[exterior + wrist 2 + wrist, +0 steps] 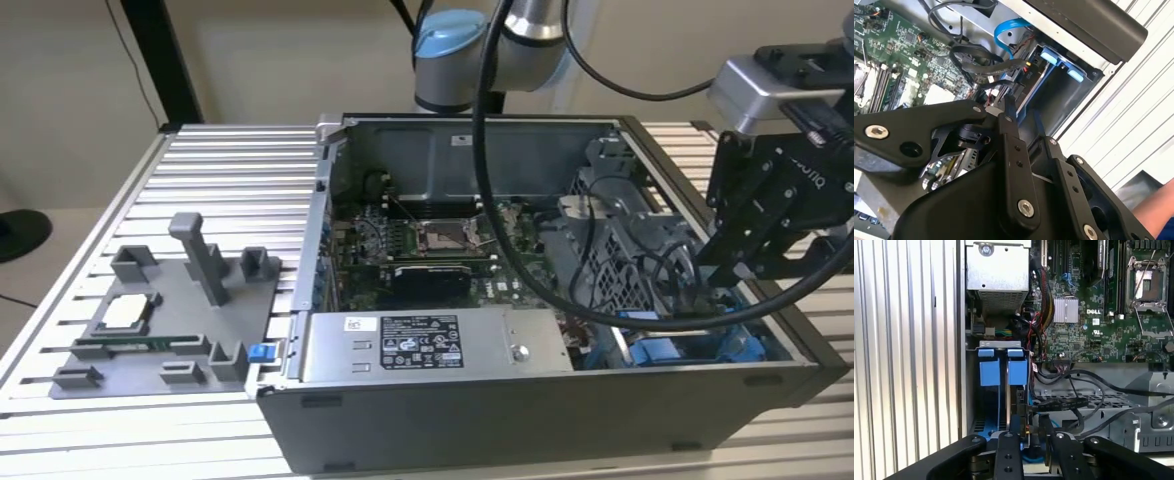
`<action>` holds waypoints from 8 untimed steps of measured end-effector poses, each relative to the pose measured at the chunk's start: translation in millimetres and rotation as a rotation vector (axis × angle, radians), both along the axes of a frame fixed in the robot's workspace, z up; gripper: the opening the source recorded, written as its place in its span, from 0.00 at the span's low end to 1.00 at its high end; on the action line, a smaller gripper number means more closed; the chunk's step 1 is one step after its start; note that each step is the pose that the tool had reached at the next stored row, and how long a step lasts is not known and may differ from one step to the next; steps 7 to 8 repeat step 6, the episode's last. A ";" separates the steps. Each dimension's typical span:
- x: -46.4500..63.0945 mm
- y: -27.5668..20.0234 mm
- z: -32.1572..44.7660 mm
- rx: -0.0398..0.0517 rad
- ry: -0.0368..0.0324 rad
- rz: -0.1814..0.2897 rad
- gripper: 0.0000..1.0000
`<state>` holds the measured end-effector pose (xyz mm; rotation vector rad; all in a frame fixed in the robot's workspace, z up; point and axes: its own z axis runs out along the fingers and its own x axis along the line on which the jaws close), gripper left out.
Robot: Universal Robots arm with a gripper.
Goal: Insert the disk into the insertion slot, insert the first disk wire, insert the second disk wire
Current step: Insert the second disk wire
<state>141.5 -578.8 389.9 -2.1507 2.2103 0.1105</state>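
One robot arm reaches into an open computer case [534, 420] that sits on a ribbed metal worktop [214, 170]. Its black claw [1029, 432] hangs over the drive bay corner, at the exterior view's right. The claw's fingers [1015, 426] stand open beside the disk, holding nothing. The disk [1016, 390] is already seated in the insertion slot [971, 390], its blue carrier tabs [990, 371] showing at the bay's mouth in both wrist views. Loose black cables [1079, 405] and a blue ribbon cable [1004, 30] crowd the bay. Judging from this, a tilted connector could jam against the disk's port, or a finger could snag a nearby cable and drag it loose.
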 end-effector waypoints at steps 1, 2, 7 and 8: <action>0.0 0.0 0.1 0.0000 0.0000 0.000 1.00; 0.0 0.0 0.0 0.0001 0.0000 0.000 1.00; 0.0 0.0 0.4 0.0000 0.0000 0.000 1.00; 0.0 0.0 0.4 0.0000 0.0000 0.000 1.00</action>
